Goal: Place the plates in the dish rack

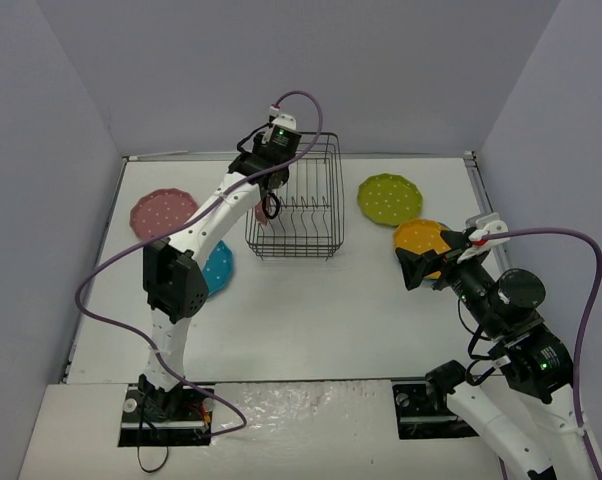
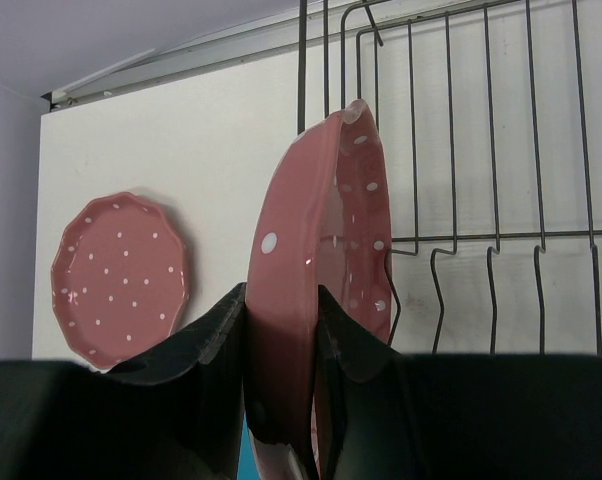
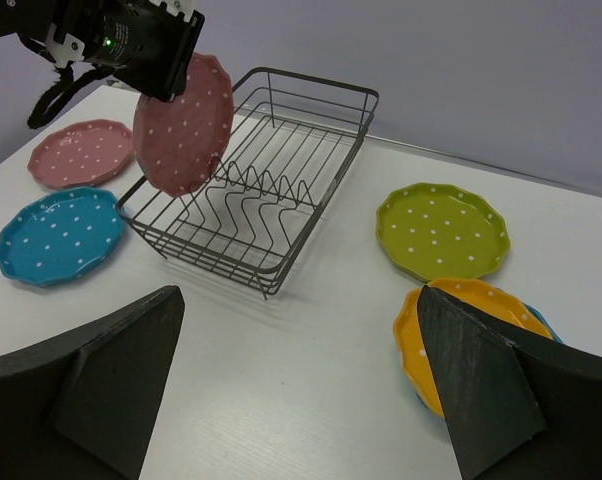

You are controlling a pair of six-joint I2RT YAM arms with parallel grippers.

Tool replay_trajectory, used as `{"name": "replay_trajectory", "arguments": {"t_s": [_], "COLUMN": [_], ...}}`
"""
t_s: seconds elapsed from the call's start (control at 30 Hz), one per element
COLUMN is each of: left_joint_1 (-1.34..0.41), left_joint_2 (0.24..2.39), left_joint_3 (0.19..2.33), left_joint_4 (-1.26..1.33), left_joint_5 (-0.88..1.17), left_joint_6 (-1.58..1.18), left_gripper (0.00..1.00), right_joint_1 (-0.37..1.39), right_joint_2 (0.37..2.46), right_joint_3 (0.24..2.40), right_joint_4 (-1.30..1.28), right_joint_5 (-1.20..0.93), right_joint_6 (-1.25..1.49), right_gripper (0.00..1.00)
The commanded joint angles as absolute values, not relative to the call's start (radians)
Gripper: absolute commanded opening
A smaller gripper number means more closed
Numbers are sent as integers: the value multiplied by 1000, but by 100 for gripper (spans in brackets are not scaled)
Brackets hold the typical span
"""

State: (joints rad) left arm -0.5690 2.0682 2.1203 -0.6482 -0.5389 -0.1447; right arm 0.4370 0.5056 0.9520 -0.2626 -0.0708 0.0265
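Your left fingers [image 2: 281,310] were closed narrow on one pink plate [image 2: 293,250], pinching its rim from both faces. The plate stood on edge, lifted clear of the table [image 1: 311,320]. It sat right at the left side wall of the dish rack [image 1: 296,200]. Contact with the wire could not be told from either wrist view. No plates were seen among the rack's prongs. The second pink plate [image 1: 163,212] lay flat on the table, left of the rack and apart from it. One blue plate [image 1: 219,268] lay nearer the arm bases, partly hidden under your left arm in the top view. The lime green plate [image 1: 389,198] lay flat to the right of the rack. The orange plate [image 1: 421,240] lay just near of it, with a sliver of blue showing under its right edge in the right wrist view. Your right fingers [image 3: 296,300] stood spread wide and held nothing, hovering just beside the orange plate.
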Motion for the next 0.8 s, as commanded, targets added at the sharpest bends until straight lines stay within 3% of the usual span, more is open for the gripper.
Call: {"name": "replay_trajectory", "arguments": {"t_s": [0.0, 0.33, 0.37, 0.53, 0.77], "left_joint_1": [-551, -520, -520, -513, -500], "left_joint_2": [2011, 1976, 1973, 1949, 1892], "left_joint_3": [2105, 1922, 1913, 1887, 1881], "left_joint_4": [-520, -392, -385, -376, -382], "left_joint_5": [-557, -475, -472, -467, -477], "left_joint_6": [-159, -198, -197, -221, -240], "left_gripper": [0, 0, 6, 59, 91], "right_joint_1": [431, 431, 431, 431, 431], "right_joint_2": [505, 490, 489, 483, 474], "right_joint_3": [966, 954, 955, 961, 970], "right_joint_4": [-210, -214, -215, -219, -229], "right_joint_5": [-45, -36, -37, -34, -40], "right_joint_6": [17, 17, 16, 18, 17], "right_gripper": [100, 100, 100, 100, 100]}}
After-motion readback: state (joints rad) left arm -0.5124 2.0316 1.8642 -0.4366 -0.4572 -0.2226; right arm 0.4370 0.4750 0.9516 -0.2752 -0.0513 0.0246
